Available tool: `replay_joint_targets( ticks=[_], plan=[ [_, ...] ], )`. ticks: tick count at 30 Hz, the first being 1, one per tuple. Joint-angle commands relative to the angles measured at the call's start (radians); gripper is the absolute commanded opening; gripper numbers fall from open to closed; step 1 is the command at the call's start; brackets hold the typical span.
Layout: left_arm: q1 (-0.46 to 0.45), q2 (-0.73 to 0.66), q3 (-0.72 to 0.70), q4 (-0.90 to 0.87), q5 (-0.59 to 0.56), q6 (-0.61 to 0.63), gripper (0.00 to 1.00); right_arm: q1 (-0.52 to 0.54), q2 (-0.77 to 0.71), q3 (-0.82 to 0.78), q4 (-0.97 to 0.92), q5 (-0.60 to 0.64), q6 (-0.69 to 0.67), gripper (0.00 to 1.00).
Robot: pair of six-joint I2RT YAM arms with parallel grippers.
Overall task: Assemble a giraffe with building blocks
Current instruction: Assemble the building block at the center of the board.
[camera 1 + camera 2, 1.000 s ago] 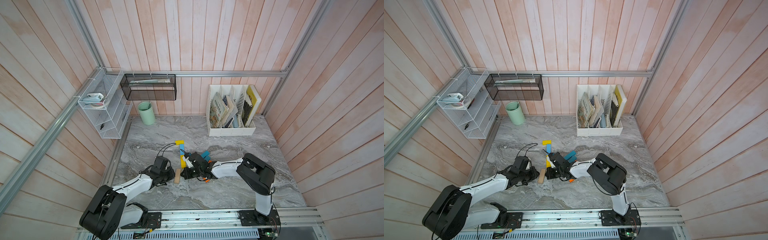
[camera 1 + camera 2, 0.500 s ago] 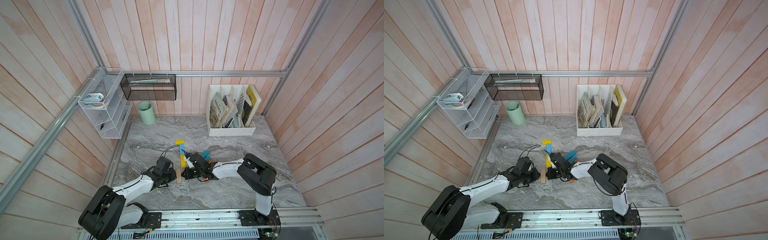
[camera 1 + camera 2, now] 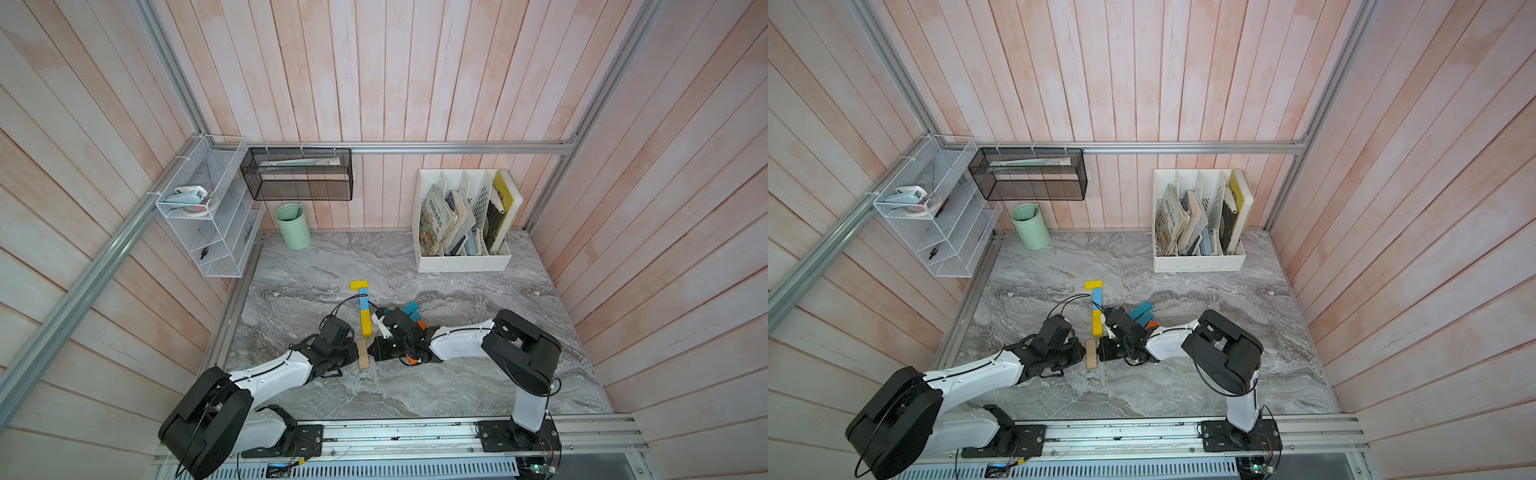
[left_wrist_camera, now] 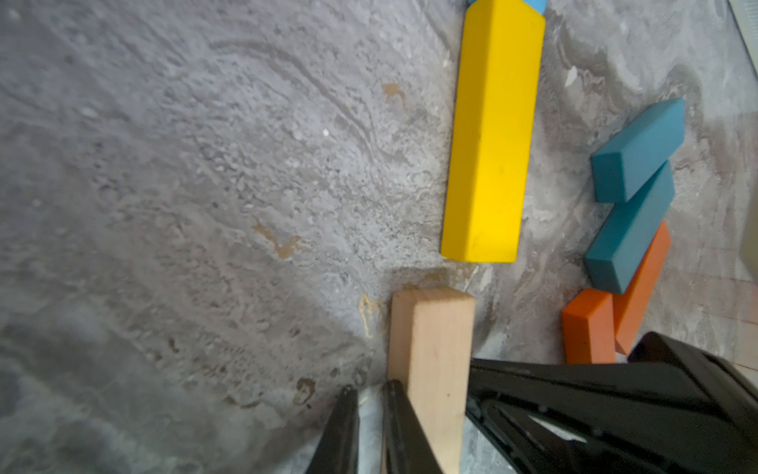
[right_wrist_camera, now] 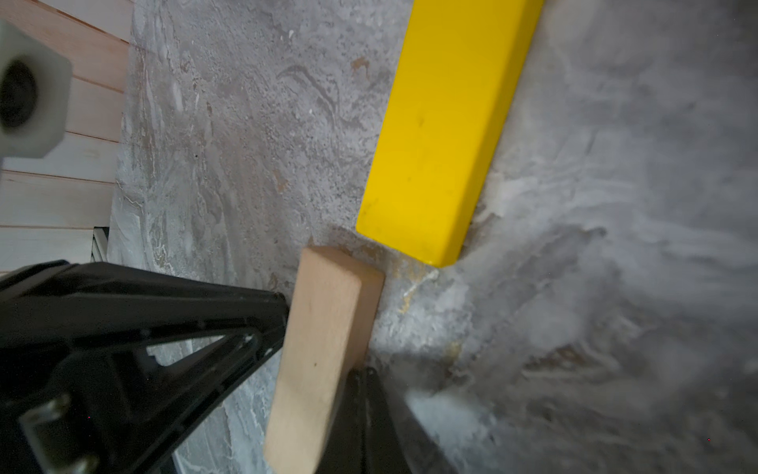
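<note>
The giraffe's neck lies flat on the marble in both top views: a short yellow head block [image 3: 358, 285], a blue block [image 3: 363, 302] and a long yellow block [image 3: 365, 324] [image 4: 490, 135] [image 5: 443, 123]. Just below it, with a small gap, lies the tan block [image 3: 363, 354] [image 3: 1091, 353] [image 4: 430, 349] [image 5: 324, 349]. My left gripper [image 3: 354, 353] [image 4: 371, 388] is nearly shut and empty, its outer finger against one long side of the tan block. My right gripper [image 3: 375, 353] [image 5: 365, 371] is shut and presses the opposite side.
Two teal blocks [image 4: 635, 152] [image 3: 411, 309] and two orange blocks [image 4: 588, 324] [image 3: 411, 359] lie loose beside and partly under my right arm. A white magazine file [image 3: 461, 262], a green cup [image 3: 293, 226] and wire shelves [image 3: 208, 208] stand at the back.
My left gripper has slid right against the tan block. The block has shifted a little right and turned straighter, more in line under the long yellow block. The right gripper has barely moved.
</note>
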Motion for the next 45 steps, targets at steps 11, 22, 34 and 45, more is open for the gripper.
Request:
replay_joint_targets(
  ticks=[11,22,34,45],
  plan=[
    [-0.057,0.099,0.026,0.006,0.069,-0.017,0.18,0.034,-0.021,-0.03,-0.025,-0.017,0.003,0.0],
    [-0.065,0.112,0.037,0.007,0.064,-0.018,0.18,0.022,-0.031,-0.043,-0.025,-0.01,0.0,0.0],
    [-0.069,0.117,0.043,0.005,0.06,-0.021,0.18,-0.005,-0.043,-0.042,-0.041,-0.012,-0.017,0.0],
    [-0.072,0.116,0.042,-0.002,0.057,-0.02,0.18,-0.028,-0.057,-0.033,-0.063,-0.01,-0.033,0.0]
  ],
)
